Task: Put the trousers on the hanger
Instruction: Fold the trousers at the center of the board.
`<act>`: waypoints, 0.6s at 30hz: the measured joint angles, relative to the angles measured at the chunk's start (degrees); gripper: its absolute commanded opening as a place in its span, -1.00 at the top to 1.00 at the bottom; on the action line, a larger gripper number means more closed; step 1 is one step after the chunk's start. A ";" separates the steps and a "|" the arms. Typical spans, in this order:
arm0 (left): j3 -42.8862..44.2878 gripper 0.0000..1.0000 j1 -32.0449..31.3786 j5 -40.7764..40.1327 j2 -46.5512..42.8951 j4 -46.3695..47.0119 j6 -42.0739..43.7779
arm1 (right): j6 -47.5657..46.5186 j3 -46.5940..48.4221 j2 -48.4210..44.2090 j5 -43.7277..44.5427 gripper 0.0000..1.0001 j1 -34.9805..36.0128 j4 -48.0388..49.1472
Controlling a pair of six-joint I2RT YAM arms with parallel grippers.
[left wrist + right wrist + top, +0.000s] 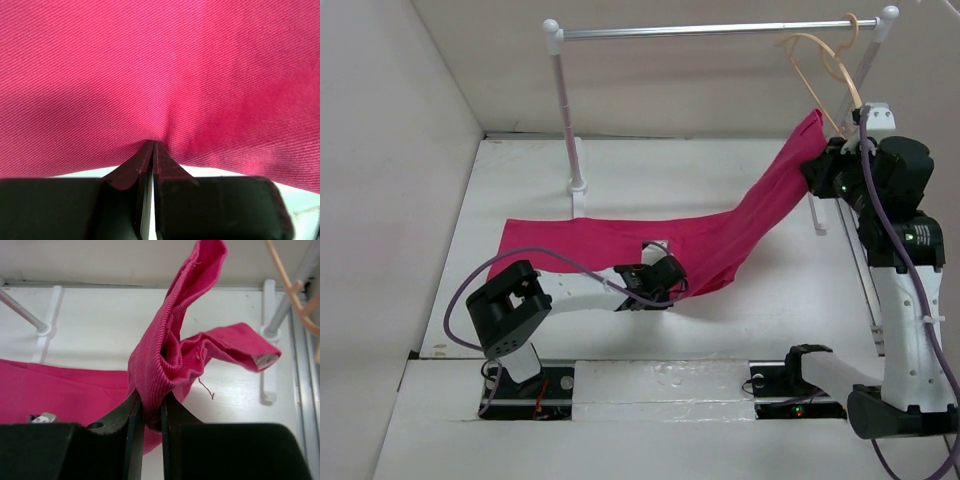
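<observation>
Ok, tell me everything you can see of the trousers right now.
The trousers are bright pink, in a ribbed, twill-like cloth. Their left part lies flat on the white table. The right part rises as a taut slope to a spot just below the wooden hanger, not on it. The right gripper clamps a bunched fold of that raised end, where a loose thread dangles. The left gripper is shut on the near edge mid-length, puckering the fabric.

The overhead camera looks down from high behind me onto the long pink twill trousers (600,235); both my wrist cameras view that same cloth close up.
</observation>
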 measured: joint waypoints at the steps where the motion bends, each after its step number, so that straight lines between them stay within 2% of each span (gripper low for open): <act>1: 0.46 1.00 -0.24 0.28 0.20 0.02 -0.24 | -0.83 0.24 -0.02 -2.16 1.00 -2.93 -1.09; 5: 3.39 1.00 -1.51 0.57 0.24 -1.46 -0.85 | -4.07 2.89 0.63 -8.24 1.00 -12.02 -5.22; 7: 4.74 1.00 -1.99 0.42 -0.42 -1.42 -1.16 | -5.68 3.80 0.81 -10.27 1.00 -14.29 -5.84; 12: 6.36 1.00 -2.38 -0.13 -3.17 -0.22 -1.92 | -8.31 3.72 0.72 -14.53 1.00 -13.35 -6.05; 18: 14.27 1.00 -2.19 1.36 8.24 4.00 -3.06 | -9.57 3.80 1.01 -16.55 1.00 -11.32 -6.05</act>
